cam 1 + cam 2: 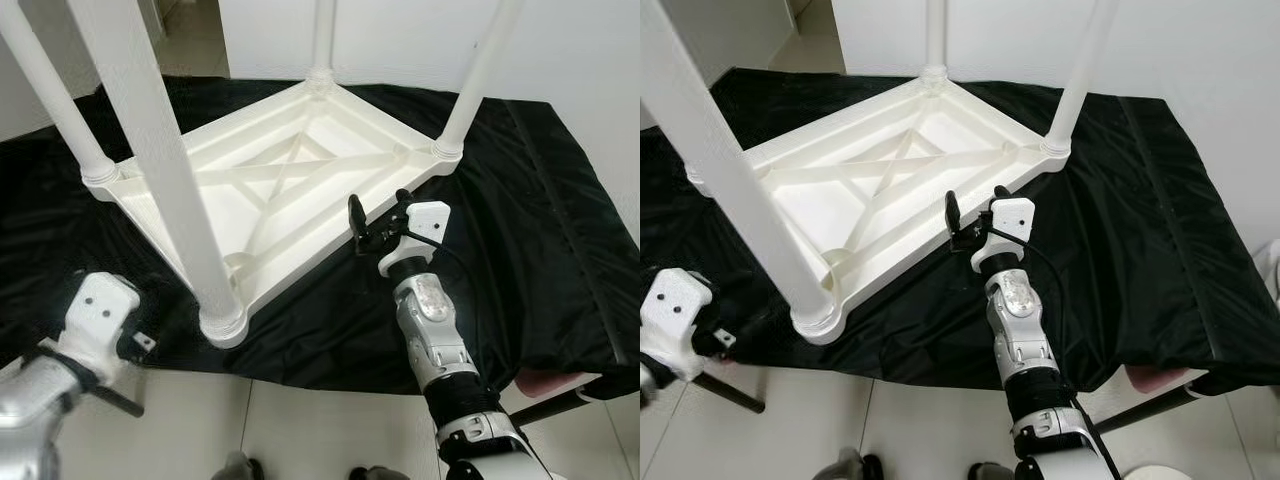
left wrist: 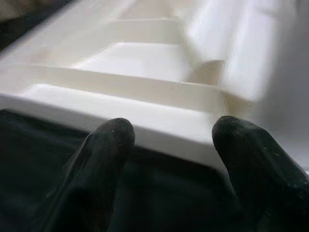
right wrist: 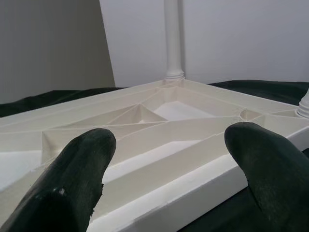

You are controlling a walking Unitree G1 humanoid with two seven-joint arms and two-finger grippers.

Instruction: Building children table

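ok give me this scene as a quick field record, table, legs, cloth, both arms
table: white plastic table upside down, ribbed underside facing up
legs: four white legs standing up at the corners
surface: black cloth under the table
right gripper: right gripper at the table's near edge, jaws open, holding nothing
left gripper: left gripper low by the nearest corner, jaws open, facing the table rim

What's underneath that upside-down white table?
The white table lies top-down on a black cloth spread over a raised surface, its four legs pointing up. What the cloth covers is hidden. The right gripper, open, hovers at the table's near edge.
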